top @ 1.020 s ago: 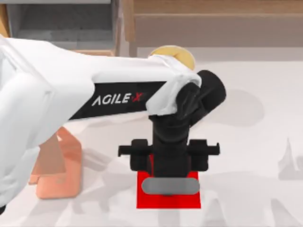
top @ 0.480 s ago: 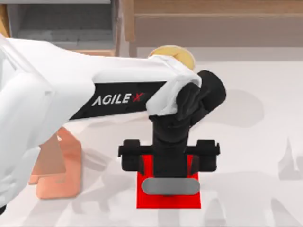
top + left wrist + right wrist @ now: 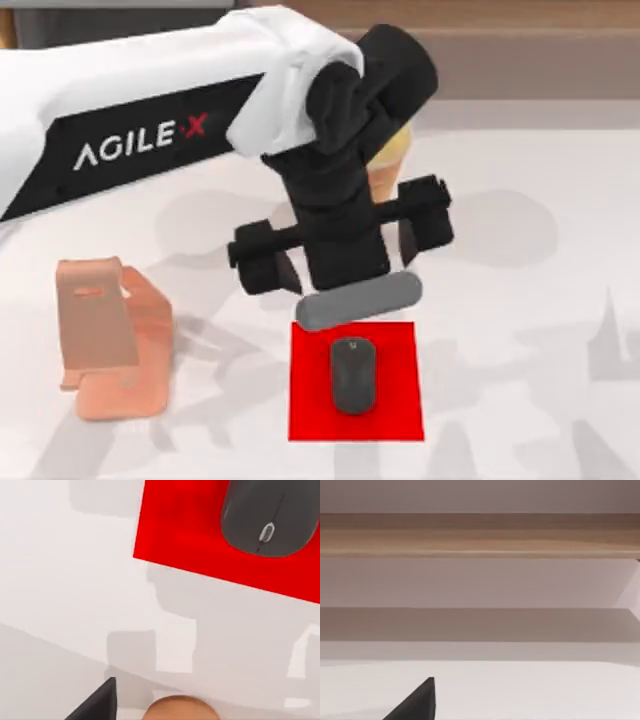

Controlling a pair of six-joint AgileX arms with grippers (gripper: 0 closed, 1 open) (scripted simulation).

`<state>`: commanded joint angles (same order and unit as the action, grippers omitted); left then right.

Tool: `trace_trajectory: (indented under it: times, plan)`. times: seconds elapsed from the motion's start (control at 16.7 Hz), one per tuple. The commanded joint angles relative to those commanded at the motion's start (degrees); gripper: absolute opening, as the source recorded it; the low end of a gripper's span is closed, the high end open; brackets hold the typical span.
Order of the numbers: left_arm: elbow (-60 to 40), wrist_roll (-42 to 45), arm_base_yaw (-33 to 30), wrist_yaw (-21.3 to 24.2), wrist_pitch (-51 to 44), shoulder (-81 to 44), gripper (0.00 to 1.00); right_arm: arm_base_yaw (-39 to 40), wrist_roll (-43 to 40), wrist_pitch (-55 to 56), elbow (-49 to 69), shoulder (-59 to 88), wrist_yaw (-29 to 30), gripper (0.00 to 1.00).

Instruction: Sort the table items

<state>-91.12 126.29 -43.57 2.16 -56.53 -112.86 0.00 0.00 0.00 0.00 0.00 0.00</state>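
Left gripper [image 3: 342, 262] hangs above the table [image 3: 520, 330], just beyond the far edge of the red mat [image 3: 395, 410], its two dark fingers [image 3: 288, 272] spread apart with nothing between them. One fingertip also shows at the edge of the left wrist view [image 3: 97, 705]. Beneath it, the small dark grey mouse [image 3: 352, 373] lies on the red mat, roughly centred and clear of the gripper. From the left wrist camera the mouse [image 3: 272, 515] sits on the mat [image 3: 185, 530] with its scroll wheel visible. The orange cup [image 3: 390, 160] stands on the far side of the gripper, mostly hidden behind the arm's black wrist; its rounded rim [image 3: 180, 709] peeks into the left wrist view. A pinkish-orange phone stand [image 3: 110, 340] sits well to the left of the mat, on the near-left part of the table. The right wrist camera looks at a wooden shelf [image 3: 480, 535] beyond the white tabletop, with one dark fingertip [image 3: 415, 702] in frame; whether the right gripper's fingers are apart or together I cannot tell.
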Motion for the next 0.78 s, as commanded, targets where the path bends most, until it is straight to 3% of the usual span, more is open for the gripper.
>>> trace_trajectory:
  times: [0.24,0.78]
  plan:
    - [-4.00,-13.94,10.19,1.24,-1.48,5.85,1.00,0.00,0.00,0.00,0.00,0.00,0.00,1.00]
    - [-8.55,-60.71,41.46,0.24,-5.71,0.21,1.00,0.00,0.00,0.00,0.00,0.00,0.00,1.00]
